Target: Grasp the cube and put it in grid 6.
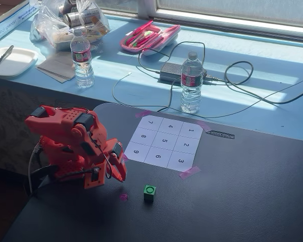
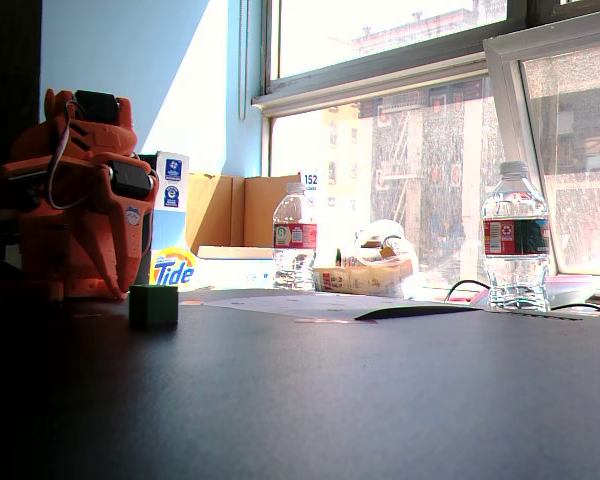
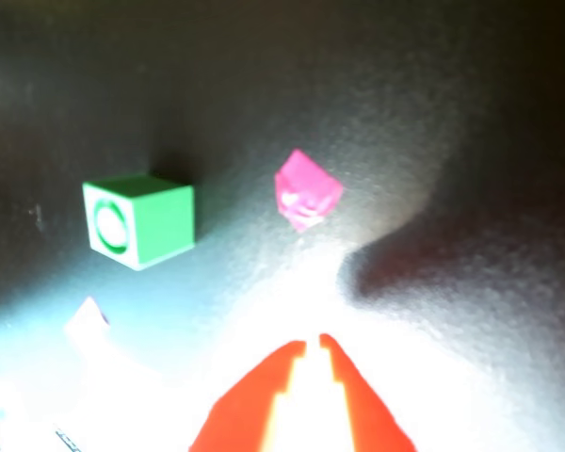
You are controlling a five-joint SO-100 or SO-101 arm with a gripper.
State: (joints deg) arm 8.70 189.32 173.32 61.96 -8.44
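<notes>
the dark bench [image 1: 252,191] fills most of the room's near side, with a pale blue sill running behind it under the window. on the left of the bench in a fixed view the orange arm [image 1: 70,146] sits folded up on itself, low and compact; in the other fixed view it shows as a hunched orange bulk [image 2: 75,200] at the left edge. the white numbered sheet [image 1: 164,143] lies flat on the bench toward the sill, held with pink tape at its corners, and grid 6 [image 1: 157,157] is the middle cell of its nearest row, bare. two water bottles stand upright, one [image 1: 191,83] just behind the sheet and one [image 1: 82,58] further left on the sill.

the pincer [image 1: 122,176] points down at the bench beside the arm's base, holding nothing; in the wrist view its two orange tips [image 3: 313,350] sit nearly together with only a thin slit between them.

the cube [image 1: 149,192] rests on the bare bench, ring mark up, in front of the sheet and clear of it, near the pincer but apart from it. in the wrist view the cube [image 3: 141,218] lies up and left of the tips. a small pink scrap [image 1: 123,197] lies in front of the pincer, beside the cube.
</notes>
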